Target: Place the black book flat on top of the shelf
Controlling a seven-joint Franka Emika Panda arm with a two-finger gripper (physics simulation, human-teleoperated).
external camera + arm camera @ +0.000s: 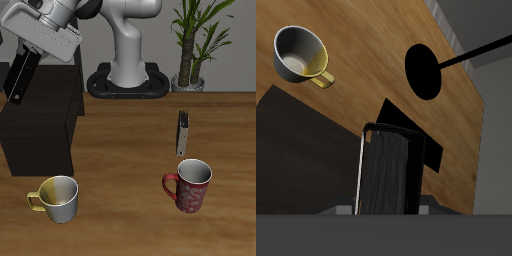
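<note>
Exterior view shows the gripper (28,62) raised above the shelf (40,130), at about ten o'clock in that view, carrying the black book (21,75). The book hangs from the jaws, tilted and nearly on end, clear of the shelf's flat top. Wrist view confirms the jaws are clamped on the black book (384,175), which runs down from between them with the shelf's dark top beneath. Judged progress: pick-up and carry are complete; the book is over the target but not yet laid flat or released. Remaining work is to rotate it toward horizontal, lower it, and let go. The yellow mug (55,198), red mug (189,184) and grey book (183,130) stand well apart.
</note>
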